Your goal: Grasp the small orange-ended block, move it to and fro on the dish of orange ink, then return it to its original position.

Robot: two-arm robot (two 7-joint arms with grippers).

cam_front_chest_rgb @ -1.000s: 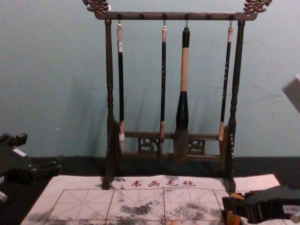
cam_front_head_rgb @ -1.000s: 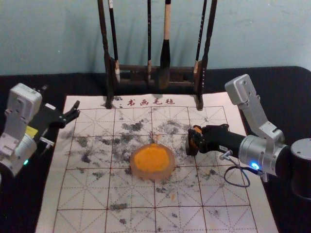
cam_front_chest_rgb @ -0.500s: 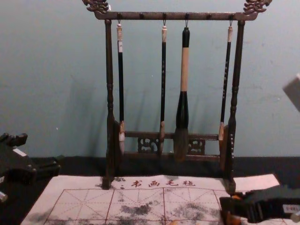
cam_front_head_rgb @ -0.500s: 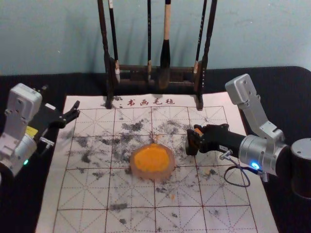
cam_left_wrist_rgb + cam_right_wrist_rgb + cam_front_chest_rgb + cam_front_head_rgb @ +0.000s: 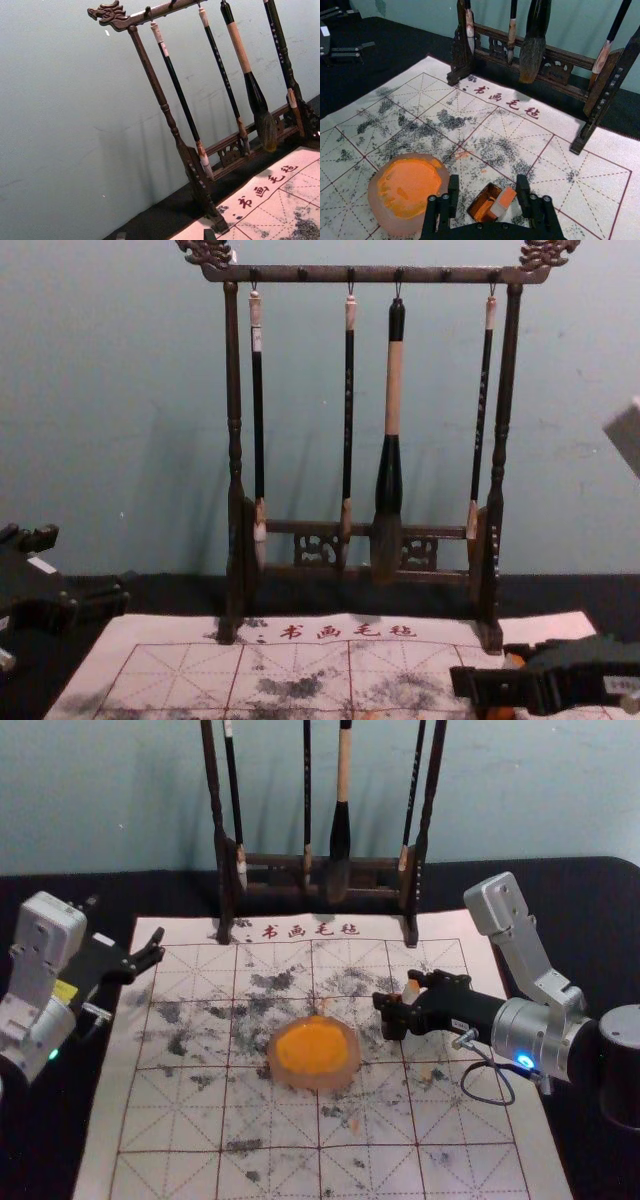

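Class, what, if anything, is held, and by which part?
Nothing is held: the left gripper is open, and the right gripper is open around the block.

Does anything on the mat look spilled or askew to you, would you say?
Yes: black smudges stain the mat, and small orange marks near the ink dish suggest drips. The orange-ended block looks askew, tilted in its open box, between the open fingers of the right hand.
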